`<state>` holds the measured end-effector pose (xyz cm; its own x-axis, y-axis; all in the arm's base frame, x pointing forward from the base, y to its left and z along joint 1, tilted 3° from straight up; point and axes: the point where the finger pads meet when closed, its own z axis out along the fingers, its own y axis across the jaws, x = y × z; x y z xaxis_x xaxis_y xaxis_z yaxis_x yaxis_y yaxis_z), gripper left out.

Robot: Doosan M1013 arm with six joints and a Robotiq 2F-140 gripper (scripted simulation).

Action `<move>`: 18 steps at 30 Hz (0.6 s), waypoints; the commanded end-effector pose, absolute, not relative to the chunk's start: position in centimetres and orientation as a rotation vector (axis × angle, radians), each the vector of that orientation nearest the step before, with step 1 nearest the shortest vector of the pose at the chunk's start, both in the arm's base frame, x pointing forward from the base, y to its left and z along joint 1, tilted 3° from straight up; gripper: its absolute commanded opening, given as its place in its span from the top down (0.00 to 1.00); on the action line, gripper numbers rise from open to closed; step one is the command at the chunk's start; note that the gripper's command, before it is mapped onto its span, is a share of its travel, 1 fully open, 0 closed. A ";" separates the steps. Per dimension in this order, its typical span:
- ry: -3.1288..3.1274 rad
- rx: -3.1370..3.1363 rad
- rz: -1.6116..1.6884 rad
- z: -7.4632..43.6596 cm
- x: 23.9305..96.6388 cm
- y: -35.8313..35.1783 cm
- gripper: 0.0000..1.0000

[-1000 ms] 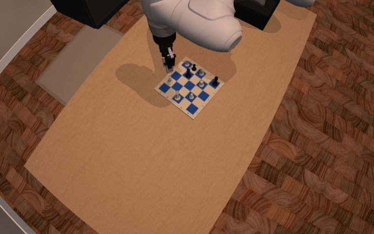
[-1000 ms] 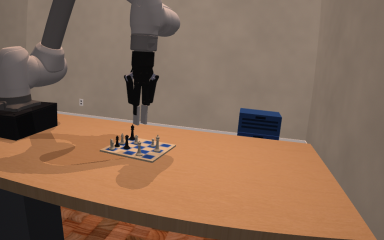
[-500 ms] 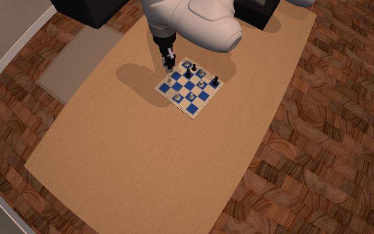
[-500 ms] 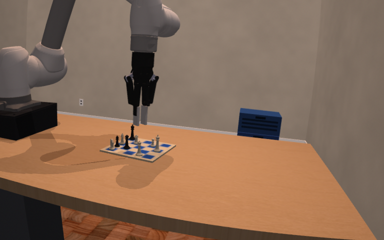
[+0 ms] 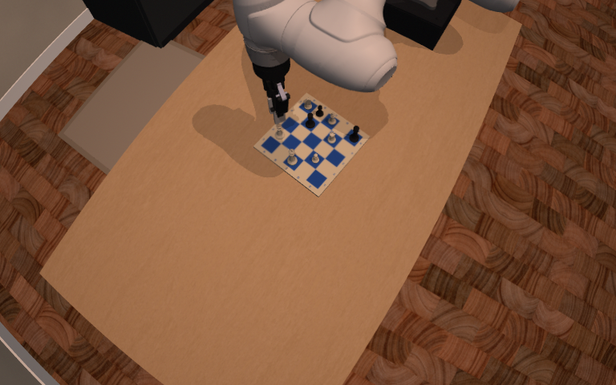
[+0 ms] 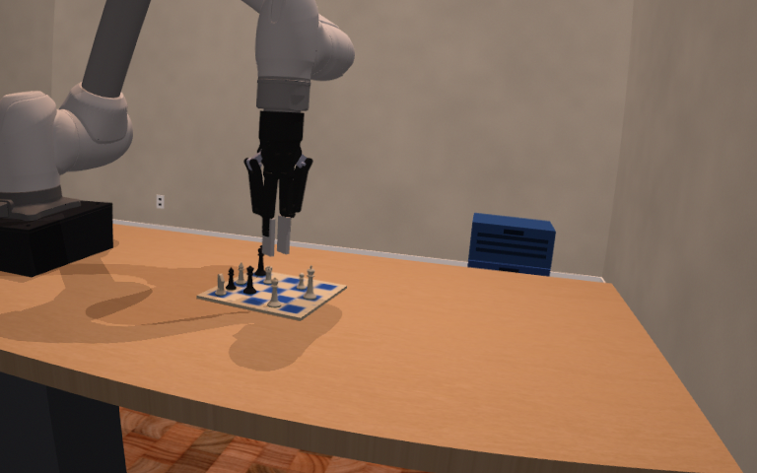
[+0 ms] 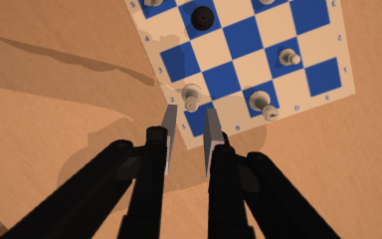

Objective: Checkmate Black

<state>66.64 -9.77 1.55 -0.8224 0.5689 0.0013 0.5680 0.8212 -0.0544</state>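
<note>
The small blue-and-tan chessboard [image 5: 311, 143] lies on the wooden table, also in the side view [image 6: 271, 293] and the wrist view [image 7: 249, 50]. White and black pieces stand upright on it. My gripper [image 5: 276, 119] hangs well above the board's left corner, as the side view shows [image 6: 276, 245]. Its fingers are drawn in to a narrow gap with nothing between them. Just beyond the fingertips in the wrist view stands a small white piece [image 7: 190, 95] on A2, also in the overhead view [image 5: 278, 132]. A white piece [image 7: 263, 104] stands on C1, a black piece [image 7: 203, 17] on B4.
The arm's black base block [image 6: 52, 234] stands at the table's left. A blue box [image 6: 512, 243] sits behind the table's far edge. Black pieces [image 5: 310, 120] [image 5: 354, 133] and white pieces [image 5: 291, 157] [image 5: 332, 135] stand close together on the board.
</note>
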 end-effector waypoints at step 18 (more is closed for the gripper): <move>-2.981 -0.931 0.080 -1.1 66.6 -9.9 0.75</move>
